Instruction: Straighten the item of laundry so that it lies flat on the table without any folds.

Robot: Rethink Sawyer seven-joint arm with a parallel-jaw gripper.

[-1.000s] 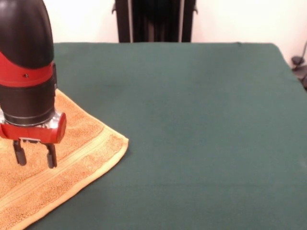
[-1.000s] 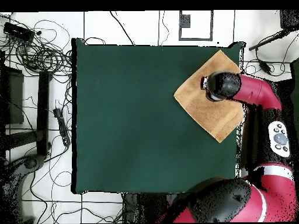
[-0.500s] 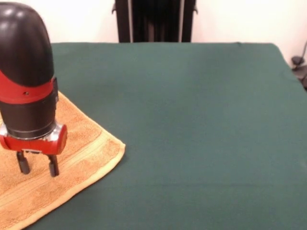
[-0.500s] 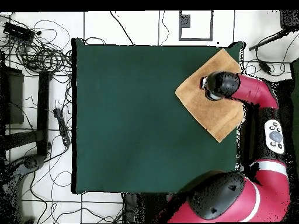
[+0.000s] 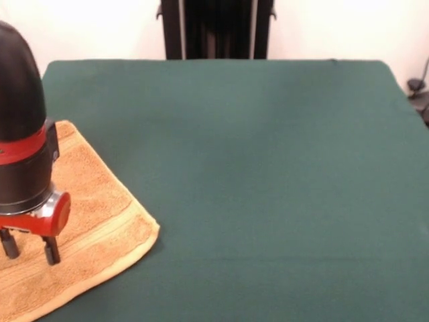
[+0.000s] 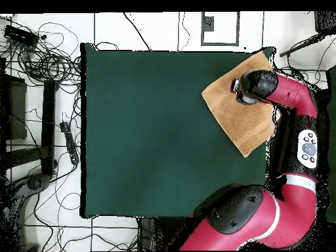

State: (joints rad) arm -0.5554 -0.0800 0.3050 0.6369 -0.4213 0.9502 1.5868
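The golden-orange item of laundry (image 5: pixel 100 215) lies at the lower left of the front view on the dark green table (image 5: pixel 268 168), with a flat woven band running near its front edge. It looks spread out, its left part cut off by the picture's edge. My gripper (image 5: pixel 29 249) stands upright over it, its fingers (image 5: pixel 50 249) apart and their tips down on the cloth. From overhead the item of laundry (image 6: pixel 239 118) sits as a diamond at the top right corner of the table (image 6: pixel 151 131), and the arm's black wrist (image 6: pixel 252 85) hides the gripper.
The towel reaches the table's right edge (image 6: pixel 268 131) in the overhead view. Cables (image 6: pixel 46 59) lie on the floor left of the table. A dark stand (image 5: pixel 214 30) rises behind the table's far edge in the front view.
My gripper has moved left in the front view, and the towel has slid with it toward the table's corner. The fingers keep the same spread.
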